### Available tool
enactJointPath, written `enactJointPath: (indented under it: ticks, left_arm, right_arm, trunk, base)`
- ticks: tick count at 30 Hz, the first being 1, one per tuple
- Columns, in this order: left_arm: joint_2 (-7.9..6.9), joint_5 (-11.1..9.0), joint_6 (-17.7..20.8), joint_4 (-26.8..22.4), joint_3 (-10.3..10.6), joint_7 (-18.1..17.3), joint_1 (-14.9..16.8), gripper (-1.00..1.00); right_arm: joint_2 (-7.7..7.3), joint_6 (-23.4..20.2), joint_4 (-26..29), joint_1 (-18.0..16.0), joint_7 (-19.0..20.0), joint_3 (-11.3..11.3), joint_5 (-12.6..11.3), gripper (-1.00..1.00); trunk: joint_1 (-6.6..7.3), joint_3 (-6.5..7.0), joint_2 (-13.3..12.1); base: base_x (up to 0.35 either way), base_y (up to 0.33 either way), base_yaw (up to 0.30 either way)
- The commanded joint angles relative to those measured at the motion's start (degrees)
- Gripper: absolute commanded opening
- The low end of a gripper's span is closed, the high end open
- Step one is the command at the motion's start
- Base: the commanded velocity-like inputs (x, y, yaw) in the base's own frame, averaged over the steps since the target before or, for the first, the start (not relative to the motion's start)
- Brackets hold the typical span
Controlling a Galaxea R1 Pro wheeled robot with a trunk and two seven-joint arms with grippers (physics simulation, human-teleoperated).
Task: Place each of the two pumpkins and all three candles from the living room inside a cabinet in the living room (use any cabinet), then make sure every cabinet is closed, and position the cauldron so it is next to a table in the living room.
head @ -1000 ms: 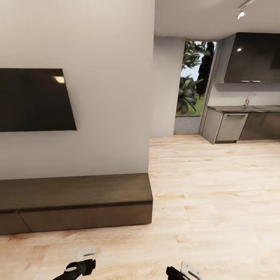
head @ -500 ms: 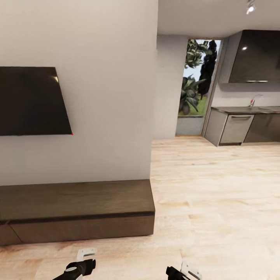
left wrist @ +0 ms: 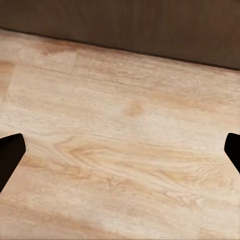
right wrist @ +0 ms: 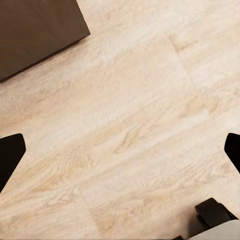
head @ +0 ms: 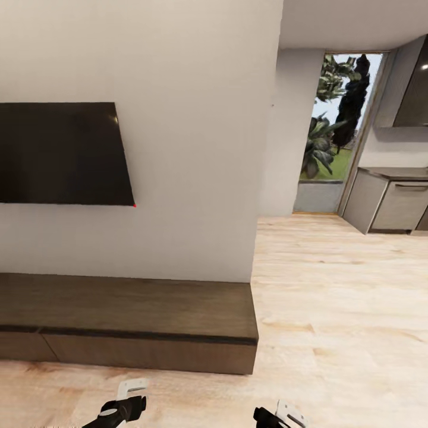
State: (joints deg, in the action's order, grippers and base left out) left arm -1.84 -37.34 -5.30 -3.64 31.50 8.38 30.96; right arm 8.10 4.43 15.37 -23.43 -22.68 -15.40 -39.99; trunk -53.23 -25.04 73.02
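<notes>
Before the wall-mounted television, we face the long dark cabinet below it, drawer fronts shut, on pale wood floor. Nearer us than the cabinet, our left gripper and right gripper hang over bare floor, both spread wide, holding nothing. Beyond the cabinet's right end, a garden doorway.

Items partly out of frame or cut off

Cabinet: left end cropped. Television: left part cropped. Kitchen counter: right portion cropped. Left end effector and right end effector: cropped at head view's lower edge.
</notes>
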Motion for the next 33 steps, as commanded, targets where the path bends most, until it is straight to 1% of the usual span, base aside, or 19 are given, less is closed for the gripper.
enactJointPath:
  ticks: [1,5,16,23,25,27,29,31,32,33]
  left_arm:
    - [-0.01,-0.4,-0.4,-0.1,0.5,0.2,-0.1,1.0]
    - [0.01,-0.3,-1.1,-0.1,0.5,0.2,-0.5,1.0]
    - [-0.01,-0.3,-1.2,-0.1,0.5,0.2,-0.6,1.0]
    - [-0.05,-0.6,-1.1,-0.1,0.5,1.0,-0.6,1.0]
    - [-0.06,-0.8,-1.0,0.8,0.6,1.1,-0.8,1.0]
    - [0.13,-0.9,-0.9,2.0,0.5,1.0,-2.4,1.0]
    - [0.37,-1.0,-1.0,2.6,0.5,0.7,-5.8,1.0]
    - [0.36,-1.1,-1.0,2.8,0.5,0.6,-10.5,1.0]
    - [0.26,-1.1,-1.0,2.8,0.4,0.6,-13.2,1.0]
    - [0.17,-1.1,-1.0,2.9,0.4,0.6,-16.7,1.0]
  right_arm:
    - [-0.02,0.3,0.0,0.0,-0.3,-0.4,-0.6,1.0]
    - [-0.02,0.3,0.0,0.0,-0.3,-0.4,-0.6,1.0]
    - [-0.02,0.3,0.0,0.0,-0.3,-0.5,-0.6,1.0]
    - [-0.08,0.3,0.0,0.0,-0.2,-0.4,-0.6,1.0]
    - [-0.09,0.3,0.0,0.0,-0.2,-0.4,-0.6,1.0]
    - [-0.1,0.3,0.0,0.0,-0.3,-0.4,-0.6,1.0]
    - [-0.06,0.3,0.0,0.0,-0.3,-0.5,-0.6,1.0]
    - [-0.03,0.3,0.0,0.0,-0.3,-0.5,-0.6,1.0]
    - [-0.03,0.3,0.0,0.0,-0.3,-0.5,-0.6,1.0]
    - [-0.02,0.3,0.0,0.0,-0.3,-0.5,-0.6,1.0]
  trunk:
    - [-0.01,-0.06,0.0]
    - [-0.01,-0.06,0.0]
    - [-0.01,-0.06,0.0]
    - [-0.01,-0.06,0.0]
    - [-0.01,-0.06,0.0]
    - [-0.01,-0.06,0.0]
    - [-0.01,-0.06,0.0]
    - [-0.01,-0.06,0.0]
    - [-0.01,-0.06,0.0]
    - [-0.01,-0.06,0.0]
  base:
    - [0.068,0.0,0.289]
    - [0.025,0.0,0.289]
    - [0.002,0.0,0.29]
    - [0.0,0.0,0.29]
    - [0.0,0.0,0.29]
    - [0.0,0.0,0.29]
    - [0.0,0.0,0.29]
    - [0.0,0.0,0.29]
    - [0.0,0.0,0.29]
    - [0.0,0.0,0.29]
